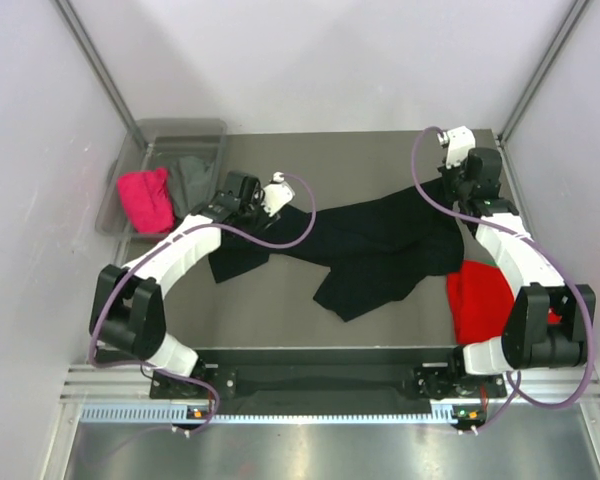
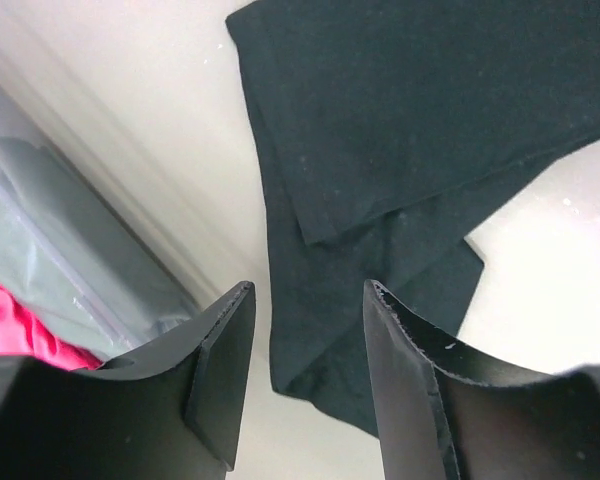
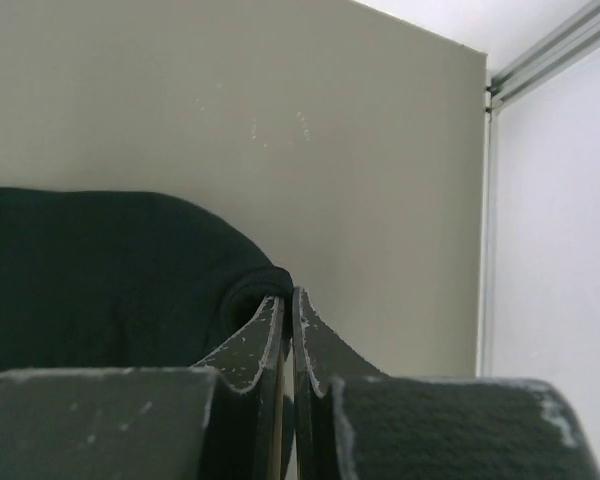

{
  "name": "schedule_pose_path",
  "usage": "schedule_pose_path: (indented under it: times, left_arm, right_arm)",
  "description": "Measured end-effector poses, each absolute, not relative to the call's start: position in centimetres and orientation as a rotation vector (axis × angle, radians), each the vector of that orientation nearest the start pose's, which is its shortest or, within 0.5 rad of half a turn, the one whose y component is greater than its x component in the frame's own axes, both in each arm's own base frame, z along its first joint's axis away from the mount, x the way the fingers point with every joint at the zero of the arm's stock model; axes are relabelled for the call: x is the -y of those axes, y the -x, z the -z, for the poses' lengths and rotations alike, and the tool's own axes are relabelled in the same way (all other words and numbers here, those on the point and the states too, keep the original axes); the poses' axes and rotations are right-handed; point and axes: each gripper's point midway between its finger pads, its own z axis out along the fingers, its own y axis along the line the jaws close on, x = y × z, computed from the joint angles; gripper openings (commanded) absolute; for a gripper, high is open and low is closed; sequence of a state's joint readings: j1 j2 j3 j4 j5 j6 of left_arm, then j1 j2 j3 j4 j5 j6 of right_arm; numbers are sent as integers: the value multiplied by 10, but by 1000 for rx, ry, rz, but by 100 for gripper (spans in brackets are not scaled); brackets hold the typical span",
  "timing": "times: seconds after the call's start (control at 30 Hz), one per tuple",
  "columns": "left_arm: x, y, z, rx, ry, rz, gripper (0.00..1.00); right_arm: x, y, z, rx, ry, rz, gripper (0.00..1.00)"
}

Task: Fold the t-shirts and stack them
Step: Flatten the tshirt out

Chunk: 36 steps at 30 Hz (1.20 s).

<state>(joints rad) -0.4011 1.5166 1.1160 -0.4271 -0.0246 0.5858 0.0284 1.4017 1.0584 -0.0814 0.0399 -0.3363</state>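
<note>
Task status: early. No folded shirt and no stack in view.

- Black t-shirt [image 1: 370, 245] lies on the table [image 1: 360, 160], stretched slantwise from the left arm's side toward the far right. It is rumpled and partly doubled over itself, not flat. In the left wrist view two layers overlap with uneven edges, so I judge it as being spread out, not yet folded.
- Red t-shirt [image 1: 477, 300] lies bunched on the table at the right, just beside the right arm, unfolded.
- Pink t-shirt [image 1: 145, 198] and grey t-shirt [image 1: 193, 178] sit crumpled in the plastic tub [image 1: 180, 128] at the far left, not taken out.
- Left to do, by my estimate: flatten and fold the black one, then fetch and fold each of the others and pile them up. Nearly the whole job.

Left pincer [image 1: 277, 195]: jaws moderately apart, not at full spread. The left wrist view [image 2: 307, 295] shows a clear gap with nothing in it. It hovers above the left end of the black t-shirt; no contact that I can see.

Right pincer [image 1: 446, 183]: jaws pressed together. In the right wrist view [image 3: 288, 295] a rolled fold of black cloth bulges right at the tips, so I read it as pinching the far right edge of the black t-shirt. How much cloth sits between the fingers cannot be told.
</note>
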Motion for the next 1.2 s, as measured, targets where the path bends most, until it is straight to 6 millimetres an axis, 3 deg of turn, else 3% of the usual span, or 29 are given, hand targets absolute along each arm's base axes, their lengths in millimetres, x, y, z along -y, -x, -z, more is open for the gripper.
schedule_pose_path:
  times: [0.13, 0.37, 0.47, 1.2]
  left_arm:
    - [132, -386, -114, -2158, -1157, -113, 52]
    - [130, -432, -59, -2374, -1067, -88, 51]
    - [121, -432, -45, -2443, -1024, -86, 50]
    - [112, -410, -32, -2573, -913, -33, 37]
  right_arm:
    - [4, -435, -202, -1986, 331, 203, 0]
    - [-1, -435, -197, -1975, 337, 172, 0]
    - [-2, -433, -194, -1978, 339, 166, 0]
    - [-4, -432, -189, -1973, 348, 152, 0]
